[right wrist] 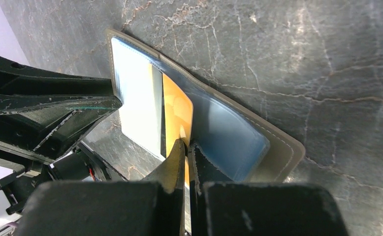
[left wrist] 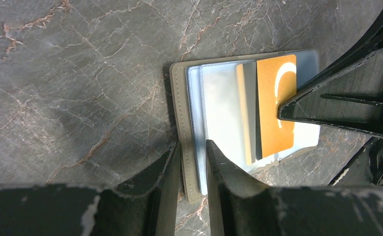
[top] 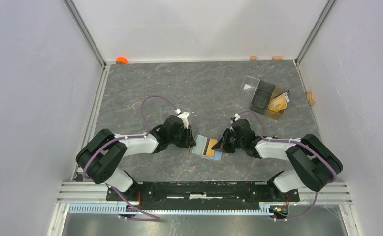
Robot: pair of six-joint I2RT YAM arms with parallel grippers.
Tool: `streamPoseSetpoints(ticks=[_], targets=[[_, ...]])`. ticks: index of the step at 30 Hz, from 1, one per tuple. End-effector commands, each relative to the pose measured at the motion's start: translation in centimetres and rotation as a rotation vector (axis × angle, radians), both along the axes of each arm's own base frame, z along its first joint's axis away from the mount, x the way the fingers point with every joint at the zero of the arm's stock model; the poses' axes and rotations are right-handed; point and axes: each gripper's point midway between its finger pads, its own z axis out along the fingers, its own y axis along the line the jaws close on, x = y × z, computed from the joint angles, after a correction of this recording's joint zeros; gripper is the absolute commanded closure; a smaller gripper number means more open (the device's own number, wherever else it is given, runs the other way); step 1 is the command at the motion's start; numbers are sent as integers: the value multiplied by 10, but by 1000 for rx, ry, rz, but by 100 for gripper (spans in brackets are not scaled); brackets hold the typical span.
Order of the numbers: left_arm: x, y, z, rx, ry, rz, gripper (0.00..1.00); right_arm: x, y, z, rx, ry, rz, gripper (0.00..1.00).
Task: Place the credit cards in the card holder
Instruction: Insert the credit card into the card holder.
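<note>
Here your card holder [top: 207, 147] lies open on the surface [top: 179, 93] between both arms. Your left gripper [left wrist: 193, 155] has narrow jaws parted at its olive edge; your right gripper [right wrist: 186, 150] pinches an orange credit card [left wrist: 275, 105] over its pockets.

Card holder [top: 207, 147] in top view: mostly visible between the arms' jaws. Orange card [left wrist: 276, 105] in left wrist view partly behind the right gripper [left wrist: 298, 114]. In right wrist view its lower end runs between the jaws (hidden there). Clear box [top: 267, 98] near the far right corner of the surface: contents too small to tell.
</note>
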Motion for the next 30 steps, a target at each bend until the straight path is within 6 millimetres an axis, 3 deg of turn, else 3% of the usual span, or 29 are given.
streamPoseSetpoints(ticks=[1,16,22,30], targets=[[-21,11,-24,48,86,-23,68,-9,-28,-39,-189,55,-43,100],[-27,7,-18,-2,95,-22,69,0,1,-30,-141,10,-36,98],[-25,13,-9,-4,70,6,68,9,-12,-13,-227,-81,-35,78],[-25,9,26,-74,30,9,59,19,-22,20,-333,-162,24,57]])
